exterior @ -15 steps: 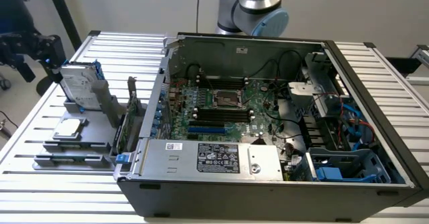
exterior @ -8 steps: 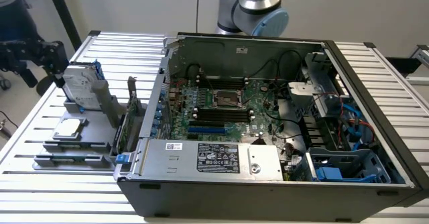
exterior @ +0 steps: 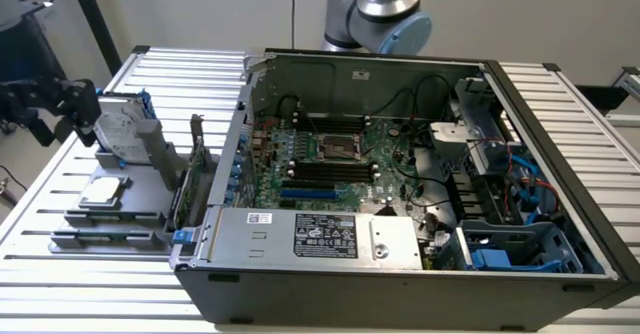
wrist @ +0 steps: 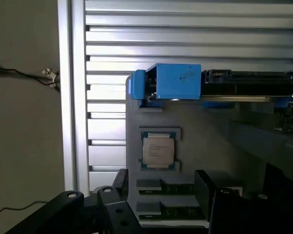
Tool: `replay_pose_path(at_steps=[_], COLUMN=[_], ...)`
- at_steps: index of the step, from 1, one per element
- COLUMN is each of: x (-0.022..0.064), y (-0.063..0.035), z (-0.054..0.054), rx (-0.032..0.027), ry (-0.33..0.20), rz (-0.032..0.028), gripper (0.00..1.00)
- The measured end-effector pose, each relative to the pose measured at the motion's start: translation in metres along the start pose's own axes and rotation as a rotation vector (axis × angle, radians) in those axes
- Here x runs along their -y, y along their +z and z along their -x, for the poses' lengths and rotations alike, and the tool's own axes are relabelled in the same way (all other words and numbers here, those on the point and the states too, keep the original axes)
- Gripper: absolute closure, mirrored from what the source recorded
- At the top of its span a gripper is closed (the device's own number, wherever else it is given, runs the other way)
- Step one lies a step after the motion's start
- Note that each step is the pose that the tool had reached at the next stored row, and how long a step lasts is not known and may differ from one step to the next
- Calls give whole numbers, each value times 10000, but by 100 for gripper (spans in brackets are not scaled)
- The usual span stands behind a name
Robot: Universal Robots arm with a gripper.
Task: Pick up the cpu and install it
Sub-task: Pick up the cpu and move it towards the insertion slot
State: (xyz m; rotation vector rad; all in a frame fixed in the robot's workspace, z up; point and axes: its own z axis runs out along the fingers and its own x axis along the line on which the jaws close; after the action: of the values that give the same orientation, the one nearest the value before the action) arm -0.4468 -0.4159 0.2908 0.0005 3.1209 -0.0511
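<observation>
The cpu [wrist: 158, 150] had a dull silver metal top; the holder [wrist: 210, 146] was matt grey plastic; the surface [wrist: 185, 29] was ribbed, shiny metal.

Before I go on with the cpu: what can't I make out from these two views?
cpu: print on its top too small to read, both views.
socket on the board: exterior view, too small to tell open from covered.
hard drive: wrist view, one end cut off by the picture's edge.
board's near edge: exterior view, hidden behind the power supply.
</observation>
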Motion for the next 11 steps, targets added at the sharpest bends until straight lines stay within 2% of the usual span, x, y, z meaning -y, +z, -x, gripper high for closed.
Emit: replay_pose_path(at_steps=[4,11], x=[94,98], y=[77,206], z=[1,53], rx=[0,1], ry=[-1,-1], rz=[16,19], gripper=[35,35])
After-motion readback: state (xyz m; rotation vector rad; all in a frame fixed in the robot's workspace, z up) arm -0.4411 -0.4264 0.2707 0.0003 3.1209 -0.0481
